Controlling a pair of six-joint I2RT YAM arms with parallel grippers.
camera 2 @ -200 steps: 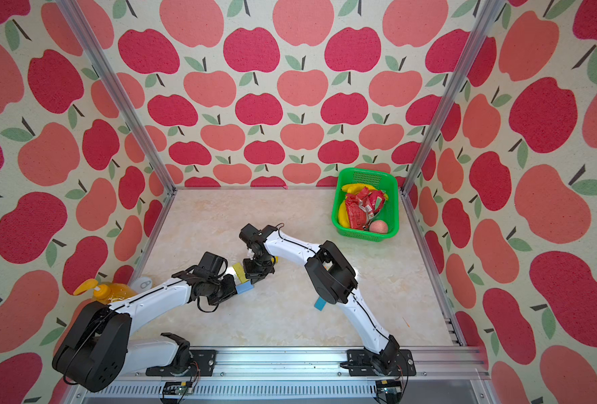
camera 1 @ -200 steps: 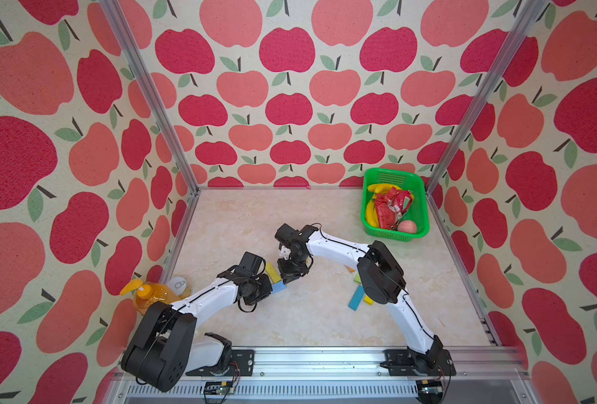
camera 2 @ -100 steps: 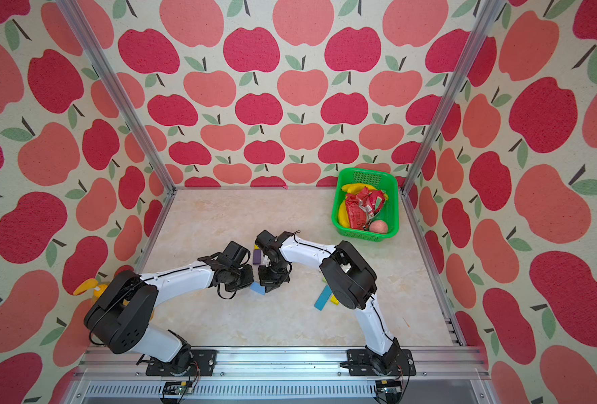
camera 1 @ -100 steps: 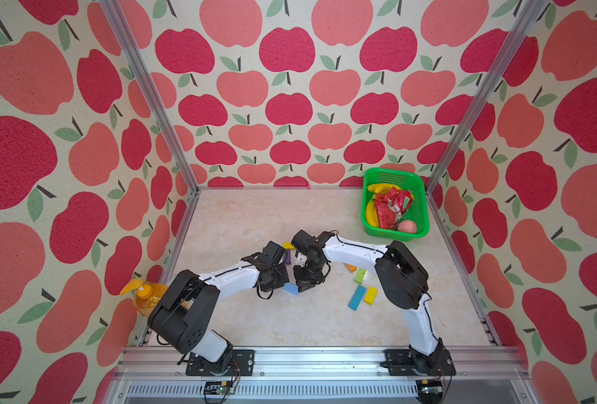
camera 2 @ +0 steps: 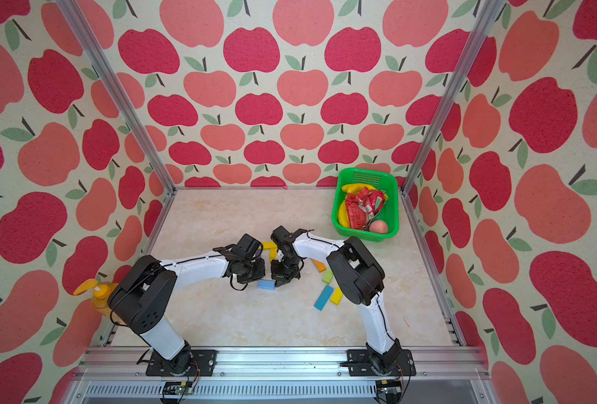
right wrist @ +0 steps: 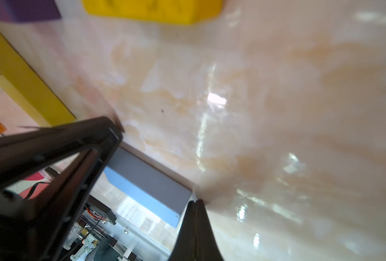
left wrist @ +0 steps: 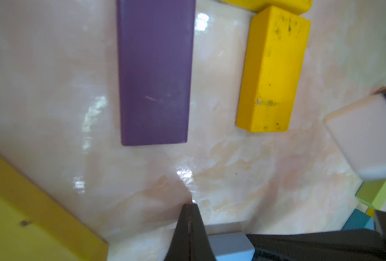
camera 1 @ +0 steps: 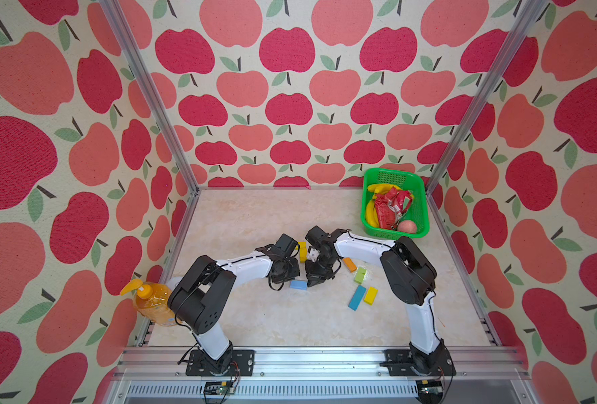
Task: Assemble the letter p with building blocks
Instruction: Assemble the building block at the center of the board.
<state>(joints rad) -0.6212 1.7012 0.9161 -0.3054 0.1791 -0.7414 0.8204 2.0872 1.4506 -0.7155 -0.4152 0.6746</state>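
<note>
**Both grippers shut and empty, tips at either end of the light blue block**

1. Far left: an orange bottle [camera 1: 150, 300] stands upright at the table [camera 1: 255, 314] edge.

2. Left gripper [left wrist: 190, 206]: fingers pressed together, nothing between them. The tip is low over the table, just beside one end of the light blue block [camera 1: 298, 284].

3. Left wrist view: a long yellow block [left wrist: 29, 214] lies flat at an angle, apart from the purple block [left wrist: 154, 72]. The purple block and the short yellow block [left wrist: 271, 72] lie flat and parallel, with a strip of bare table between them. Another yellow block [left wrist: 264, 3] lies across the short one's far end, touching it, and is mostly out of frame. In both top views this group sits just behind the grippers and is largely hidden.

4. The light blue block lies flat between the two grippers.

5. Right gripper [right wrist: 195, 202]: fingers pressed together, holding nothing. The tip is at the corner of the light blue block's other end. Contact cannot be confirmed.

6. Right of the grippers: the orange block [camera 1: 349, 264] and green block [camera 1: 360, 275] lie near each other but apart. Nearer the front, the blue block [camera 1: 357, 297] and small yellow block [camera 1: 370, 295] lie just beside each other.

7. Far right, back corner: a green basket [camera 1: 391, 176] holds bananas [camera 1: 370, 213], a red packet [camera 1: 388, 210] and a round pink fruit [camera 1: 407, 226]. It is well apart from the blocks.
</note>
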